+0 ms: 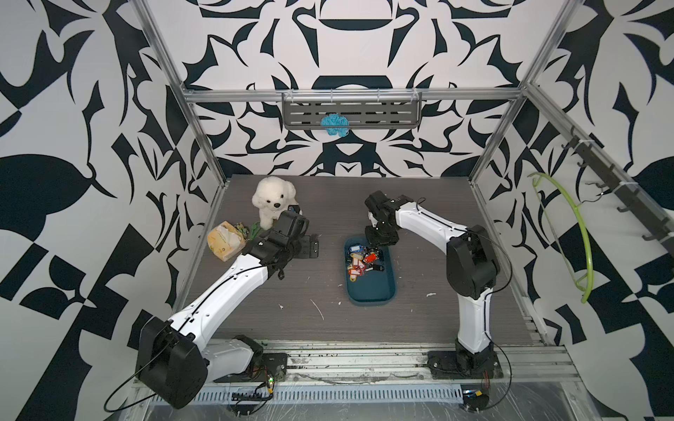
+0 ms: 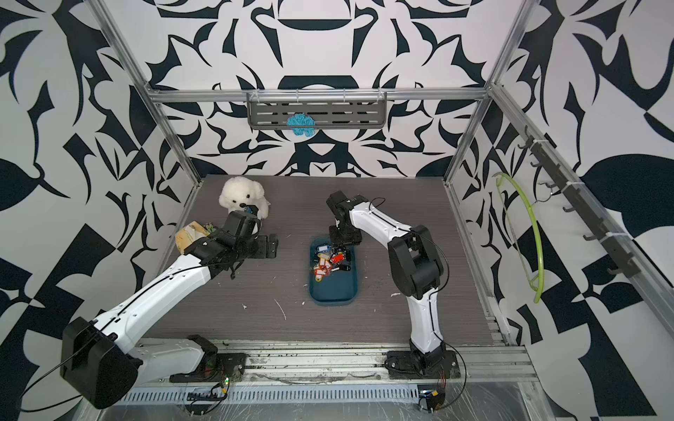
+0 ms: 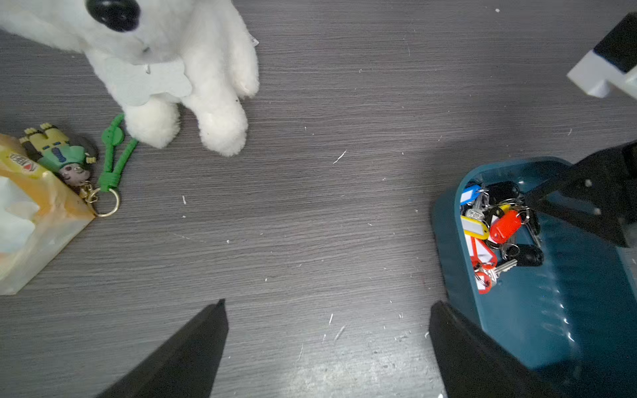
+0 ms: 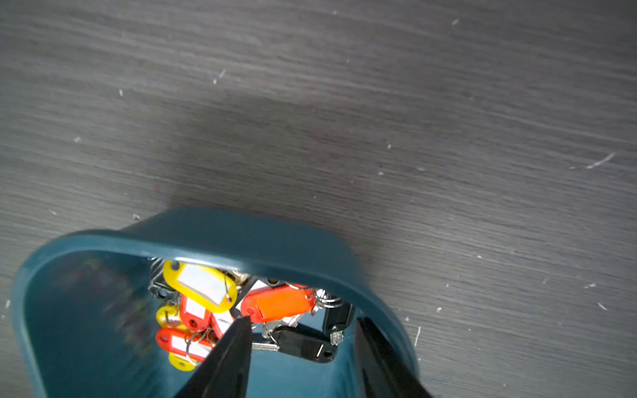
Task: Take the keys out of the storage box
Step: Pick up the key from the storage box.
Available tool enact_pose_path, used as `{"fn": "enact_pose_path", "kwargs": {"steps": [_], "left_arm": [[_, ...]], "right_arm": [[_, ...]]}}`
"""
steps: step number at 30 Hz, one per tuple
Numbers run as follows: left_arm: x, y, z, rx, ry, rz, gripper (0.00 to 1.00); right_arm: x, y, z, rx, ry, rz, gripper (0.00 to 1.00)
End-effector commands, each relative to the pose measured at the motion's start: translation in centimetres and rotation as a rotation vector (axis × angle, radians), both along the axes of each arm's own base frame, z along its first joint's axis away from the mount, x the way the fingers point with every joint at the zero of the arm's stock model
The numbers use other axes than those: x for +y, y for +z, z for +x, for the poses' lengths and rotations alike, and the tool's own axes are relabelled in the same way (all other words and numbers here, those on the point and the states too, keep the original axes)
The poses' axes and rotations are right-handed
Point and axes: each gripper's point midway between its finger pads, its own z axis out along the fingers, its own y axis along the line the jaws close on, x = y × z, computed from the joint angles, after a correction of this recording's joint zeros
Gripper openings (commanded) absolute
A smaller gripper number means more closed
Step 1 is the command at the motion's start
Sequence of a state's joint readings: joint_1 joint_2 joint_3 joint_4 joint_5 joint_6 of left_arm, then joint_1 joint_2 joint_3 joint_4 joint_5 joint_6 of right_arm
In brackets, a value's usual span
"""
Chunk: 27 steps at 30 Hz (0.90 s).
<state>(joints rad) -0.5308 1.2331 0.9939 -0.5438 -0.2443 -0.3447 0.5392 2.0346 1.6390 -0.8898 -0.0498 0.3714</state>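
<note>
The shallow dark teal plastic storage box (image 1: 370, 288) was seen lying on the dark grey wood-grain table (image 1: 328, 204), between the two arms and nearer the right one. The keys (image 1: 361, 261), metal with red, yellow, blue and white plastic tags and small black fobs, were heaped in its far end, all within the rim. The right gripper (image 4: 301, 320) was seen down inside that end, its black fingers (image 4: 238, 344) held apart, with a black fob lying in the gap. Nothing was seen clamped, and one fingertip was set just beside a red tag. The left gripper (image 3: 329, 303) was held over bare table to the left of the box, its fingers spread wide and holding nothing. A white plush dog (image 1: 271, 202) and a yellow tissue packet (image 1: 224, 242) were seen near it, towards the table's far left corner.
</note>
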Motion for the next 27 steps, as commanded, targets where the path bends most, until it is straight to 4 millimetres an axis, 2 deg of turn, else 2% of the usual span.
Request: {"fn": "enact_pose_path", "kwargs": {"steps": [1, 17, 27], "left_arm": [[-0.4, 0.7, 0.1, -0.002, -0.01, -0.005, 0.99], [-0.6, 0.4, 0.1, 0.01, -0.018, 0.003, 0.99], [-0.8, 0.2, 0.0, 0.018, -0.029, 0.014, 0.99]], "right_arm": [[0.5, 0.5, -0.1, 0.012, 0.038, 0.002, 0.54], [0.5, -1.1, 0.0, 0.057, 0.063, -0.036, 0.51], [0.7, -1.6, 0.4, 0.056, 0.065, -0.049, 0.41]]}}
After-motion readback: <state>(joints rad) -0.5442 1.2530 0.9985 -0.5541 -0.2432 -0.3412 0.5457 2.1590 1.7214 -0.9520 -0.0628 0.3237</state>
